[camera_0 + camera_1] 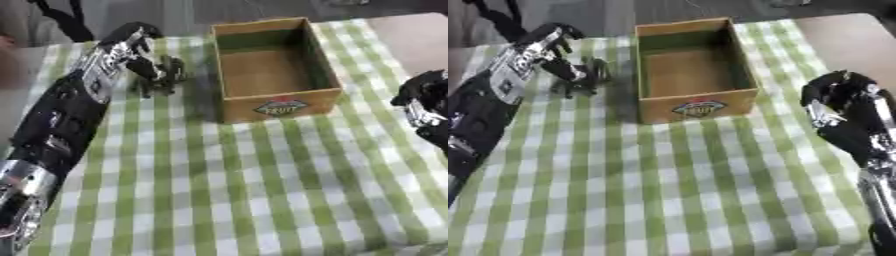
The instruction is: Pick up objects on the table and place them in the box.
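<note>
1. Two hands show over a table with a green and white checked cloth [262, 190]; the left arm comes in from about 8 o'clock of the picture and reaches up to about 11 o'clock.
2. The left hand [140, 52] is at the far left part of the table, at 9 o'clock from the box. Its fingers bend downward around a small dark object [166, 75]; it looks like they clamp on it, but the view is blurred there and I cannot say what the object is.
3. The dark object is just beside the box's left wall, apart from it, and low over the cloth; whether it touches the cloth I cannot tell.
4. The box [229, 75] is open on top, made of wood or cardboard, with a label on its near wall. It stands at 12 o'clock of the table.
5. The right hand [842, 107] is at 4 o'clock from the box, well apart from it. Its fingers are curled together and hold nothing.
</note>
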### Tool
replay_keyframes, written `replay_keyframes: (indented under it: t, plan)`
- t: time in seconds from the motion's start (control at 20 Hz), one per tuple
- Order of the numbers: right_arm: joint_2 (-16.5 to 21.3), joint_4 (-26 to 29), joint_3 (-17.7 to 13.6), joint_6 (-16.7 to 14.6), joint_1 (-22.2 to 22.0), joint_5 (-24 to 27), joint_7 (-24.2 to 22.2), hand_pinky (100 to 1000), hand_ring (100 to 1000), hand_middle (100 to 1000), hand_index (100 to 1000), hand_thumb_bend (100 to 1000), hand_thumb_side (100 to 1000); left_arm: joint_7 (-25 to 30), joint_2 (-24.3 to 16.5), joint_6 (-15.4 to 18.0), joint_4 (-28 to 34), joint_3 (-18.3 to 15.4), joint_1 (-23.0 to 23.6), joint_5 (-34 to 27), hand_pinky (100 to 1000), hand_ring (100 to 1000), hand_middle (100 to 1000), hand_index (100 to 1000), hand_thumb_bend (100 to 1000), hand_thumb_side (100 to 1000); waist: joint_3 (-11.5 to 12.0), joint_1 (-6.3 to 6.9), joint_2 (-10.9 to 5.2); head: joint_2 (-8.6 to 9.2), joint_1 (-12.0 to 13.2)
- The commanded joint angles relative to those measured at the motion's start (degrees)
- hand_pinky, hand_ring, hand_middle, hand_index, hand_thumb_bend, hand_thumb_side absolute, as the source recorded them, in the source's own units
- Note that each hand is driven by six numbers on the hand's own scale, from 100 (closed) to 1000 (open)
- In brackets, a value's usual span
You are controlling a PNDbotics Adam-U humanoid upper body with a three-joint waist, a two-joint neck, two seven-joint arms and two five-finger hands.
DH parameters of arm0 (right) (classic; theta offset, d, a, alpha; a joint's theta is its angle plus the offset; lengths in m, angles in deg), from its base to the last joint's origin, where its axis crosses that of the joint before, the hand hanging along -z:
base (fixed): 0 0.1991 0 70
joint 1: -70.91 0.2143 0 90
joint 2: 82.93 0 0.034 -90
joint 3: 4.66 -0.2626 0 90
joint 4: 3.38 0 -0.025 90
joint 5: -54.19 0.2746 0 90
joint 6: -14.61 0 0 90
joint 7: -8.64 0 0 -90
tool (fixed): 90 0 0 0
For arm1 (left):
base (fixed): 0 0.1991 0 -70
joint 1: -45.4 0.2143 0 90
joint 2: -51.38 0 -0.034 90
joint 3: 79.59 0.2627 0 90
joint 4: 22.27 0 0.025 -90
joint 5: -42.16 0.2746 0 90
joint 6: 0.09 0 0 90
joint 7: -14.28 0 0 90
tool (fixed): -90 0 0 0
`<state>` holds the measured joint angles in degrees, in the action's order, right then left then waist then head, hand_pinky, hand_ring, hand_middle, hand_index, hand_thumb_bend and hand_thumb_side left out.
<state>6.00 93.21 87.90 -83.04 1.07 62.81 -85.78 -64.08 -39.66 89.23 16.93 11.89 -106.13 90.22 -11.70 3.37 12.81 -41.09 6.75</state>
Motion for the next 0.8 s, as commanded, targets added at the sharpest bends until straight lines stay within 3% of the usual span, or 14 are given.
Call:
replay_keyframes:
  t: [0.05, 0.8]
  plan:
    - [1.2, 0.6, -0.2, -0.2, 0.8, -0.3, -0.1, 574, 521, 514, 583, 178, 172, 0.4, -0.4, -0.5, 0.5, -0.4, -0.9, 0.6, 639, 695, 805, 847, 619, 100, -0.1, -0.31, -0.76, 0.3, 0.2]
    - [1.1, 0.5, -0.2, -0.2, 1.0, -0.4, -0.2, 573, 520, 514, 582, 174, 178, 2.0, -0.2, -1.7, 0.7, 0.1, -0.5, 5.5, 711, 763, 838, 856, 704, 153, -1.0, -0.09, -0.01, 0.55, 0.4]
